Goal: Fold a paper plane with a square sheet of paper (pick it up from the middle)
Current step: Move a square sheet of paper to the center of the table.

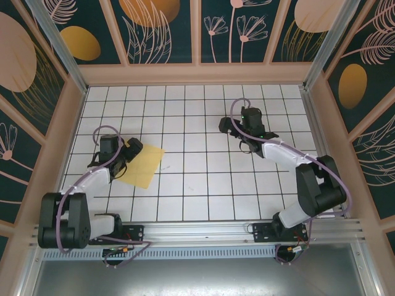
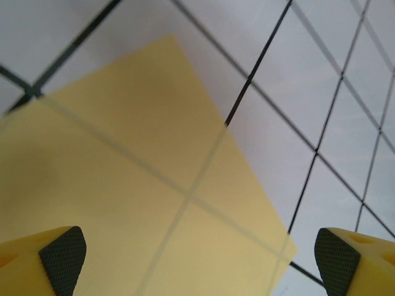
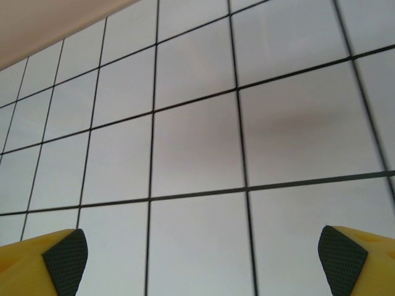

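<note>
The square sheet of paper (image 1: 144,165) is thin and yellow and lies flat on the tiled floor at the left, turned like a diamond. My left gripper (image 1: 126,153) hangs over its upper left part, open. In the left wrist view the sheet (image 2: 136,197) spreads under the wide jaws, the grid lines showing through it, and the left gripper (image 2: 200,262) holds nothing. My right gripper (image 1: 229,126) stands open over bare tiles at the upper right, far from the paper. The right wrist view has the right gripper (image 3: 203,262) spread wide above white tiles.
The white tiled floor (image 1: 203,179) with black grid lines is fenced by wooden walls (image 1: 197,74) with patterned panels. An aluminium rail (image 1: 203,237) carries both arm bases at the near edge. A strip of wooden wall (image 3: 49,24) lies ahead of the right gripper.
</note>
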Tool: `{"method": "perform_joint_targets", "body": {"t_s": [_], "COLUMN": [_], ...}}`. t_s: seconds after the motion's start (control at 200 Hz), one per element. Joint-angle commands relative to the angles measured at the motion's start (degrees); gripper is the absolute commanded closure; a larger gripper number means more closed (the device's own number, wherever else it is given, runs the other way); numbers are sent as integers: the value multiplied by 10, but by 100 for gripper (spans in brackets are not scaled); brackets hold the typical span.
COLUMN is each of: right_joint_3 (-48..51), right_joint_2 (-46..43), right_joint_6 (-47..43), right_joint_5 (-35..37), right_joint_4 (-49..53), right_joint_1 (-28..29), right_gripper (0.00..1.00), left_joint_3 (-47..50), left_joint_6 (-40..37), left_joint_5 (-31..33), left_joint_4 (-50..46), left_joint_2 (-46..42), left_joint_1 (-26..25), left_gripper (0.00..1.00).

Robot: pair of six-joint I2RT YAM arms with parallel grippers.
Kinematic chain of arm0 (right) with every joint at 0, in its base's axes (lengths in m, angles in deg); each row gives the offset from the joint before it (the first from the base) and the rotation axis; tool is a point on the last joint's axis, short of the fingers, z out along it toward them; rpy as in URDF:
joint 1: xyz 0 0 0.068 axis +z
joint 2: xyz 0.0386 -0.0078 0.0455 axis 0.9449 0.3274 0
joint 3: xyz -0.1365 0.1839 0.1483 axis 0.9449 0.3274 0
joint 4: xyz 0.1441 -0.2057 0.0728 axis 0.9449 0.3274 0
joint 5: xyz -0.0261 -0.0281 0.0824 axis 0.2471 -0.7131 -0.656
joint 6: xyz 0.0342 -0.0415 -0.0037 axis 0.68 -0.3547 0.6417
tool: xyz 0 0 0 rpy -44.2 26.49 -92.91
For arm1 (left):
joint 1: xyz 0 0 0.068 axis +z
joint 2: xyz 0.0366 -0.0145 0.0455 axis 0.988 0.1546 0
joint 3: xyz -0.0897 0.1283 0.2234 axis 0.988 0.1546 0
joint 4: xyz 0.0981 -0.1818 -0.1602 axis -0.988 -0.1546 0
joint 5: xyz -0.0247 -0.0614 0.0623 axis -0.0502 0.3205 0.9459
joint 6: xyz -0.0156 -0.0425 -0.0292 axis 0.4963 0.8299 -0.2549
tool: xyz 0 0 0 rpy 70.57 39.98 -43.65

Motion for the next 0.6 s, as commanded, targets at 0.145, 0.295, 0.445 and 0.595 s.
{"method": "perform_joint_targets", "body": {"t_s": [0.145, 0.295, 0.445, 0.595], "right_joint_3": [-21, -20, -16, 0], "right_joint_2": [28, 26, 20, 7], "right_joint_6": [33, 31, 27, 40], "right_joint_5": [-25, -4, 19, 17], "right_joint_4": [-1, 8, 19, 24], "right_joint_1": [16, 16, 8, -10], "right_gripper": [1, 1, 1, 1], "left_joint_3": [-20, -34, -53, -104], "left_joint_6": [41, 59, 89, 110], "left_joint_5": [-18, -21, -33, -39], "left_joint_4": [18, 24, 41, 48], "left_joint_2": [66, 111, 151, 201], "left_joint_1": [-35, -77, -134, -214], "left_gripper": [4, 4, 4, 4]}}
